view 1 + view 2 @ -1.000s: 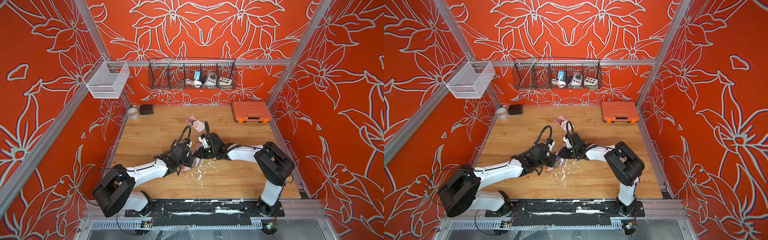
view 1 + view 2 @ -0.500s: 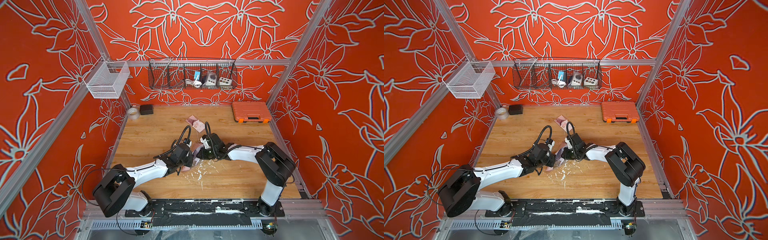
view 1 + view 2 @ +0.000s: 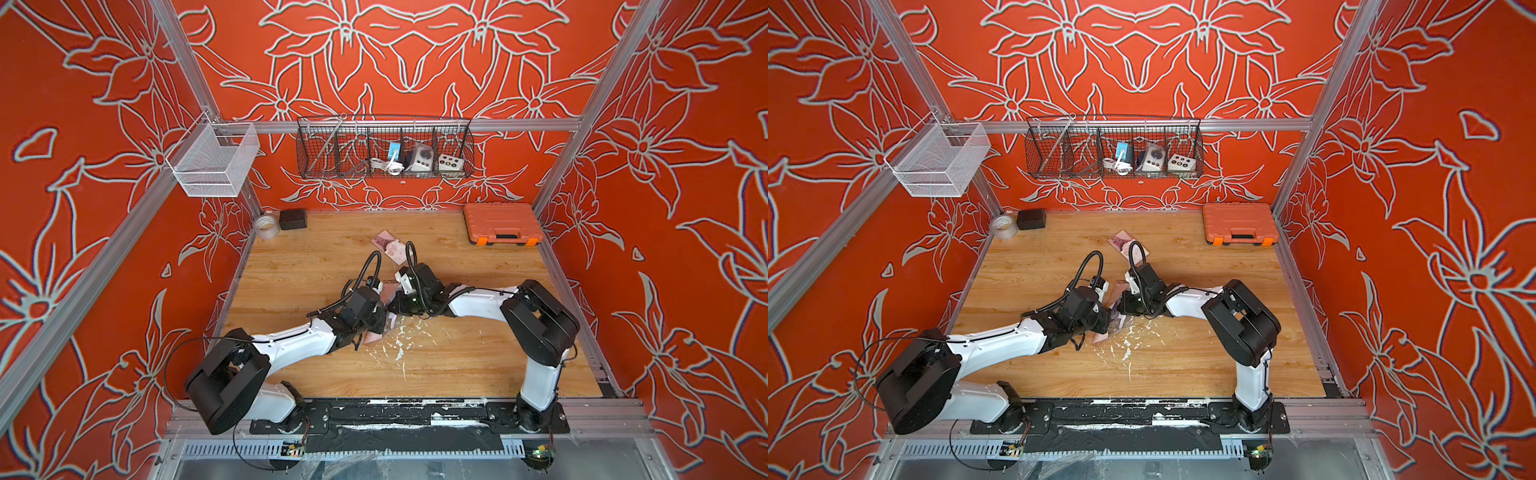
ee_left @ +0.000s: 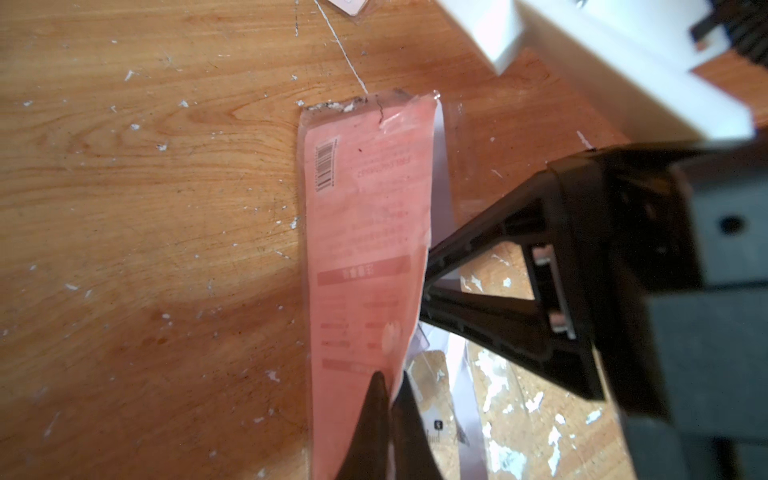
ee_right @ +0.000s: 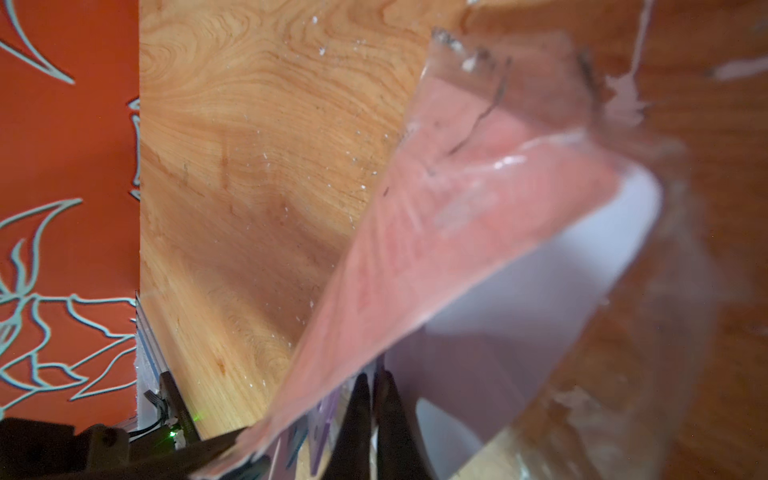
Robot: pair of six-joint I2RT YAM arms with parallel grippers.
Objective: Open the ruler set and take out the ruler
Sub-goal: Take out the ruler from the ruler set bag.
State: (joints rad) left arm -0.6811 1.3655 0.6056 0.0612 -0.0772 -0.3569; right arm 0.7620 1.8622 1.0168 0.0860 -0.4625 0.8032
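Observation:
The ruler set (image 4: 365,208) is a clear sleeve with a pink card, lying mid-table and partly lifted at its near end; a pink corner (image 3: 376,336) (image 3: 1100,338) shows in both top views. My left gripper (image 4: 390,378) (image 3: 384,321) is shut on the sleeve's pink end. My right gripper (image 5: 372,376) (image 4: 426,286) (image 3: 391,305) faces it, shut on the sleeve's long edge. Pale lilac pieces (image 5: 519,311) show inside the sleeve behind the pink card (image 5: 436,249); I cannot single out the ruler among them.
A second pink packet (image 3: 390,247) lies behind the grippers. At the back stand an orange tool case (image 3: 503,222), a tape roll (image 3: 267,226) and a black box (image 3: 293,219). Wire baskets (image 3: 384,147) hang on the wall. White flecks (image 3: 399,345) dot the wooden table.
My right gripper has closed on the sleeve's edge after shifting slightly toward the left gripper. The left gripper has kept its hold in the same place.

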